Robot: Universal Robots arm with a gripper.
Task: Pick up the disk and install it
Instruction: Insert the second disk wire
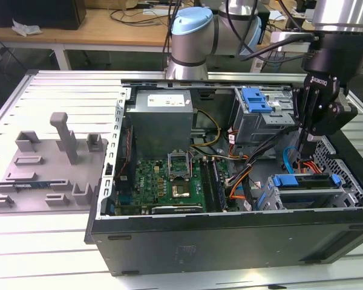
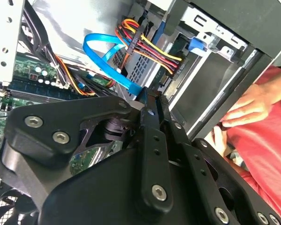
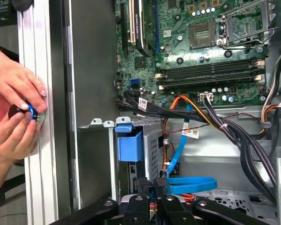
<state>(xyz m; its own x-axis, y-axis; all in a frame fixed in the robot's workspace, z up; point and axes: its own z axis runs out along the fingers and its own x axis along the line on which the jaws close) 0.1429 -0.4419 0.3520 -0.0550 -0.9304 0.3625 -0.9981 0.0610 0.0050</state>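
The gripper [image 1: 304,158] is hanging over the drive cage, right above the disk [image 1: 305,181]. Fingers [image 3: 159,183] are looking pinched together, holding nothing.

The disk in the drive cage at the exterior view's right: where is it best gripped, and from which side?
Likely by the blue bracket along its top, coming from above: the disk sits in the drive cage with that bracket uppermost, and the cage walls cover its other sides. The gripper hangs just above it.
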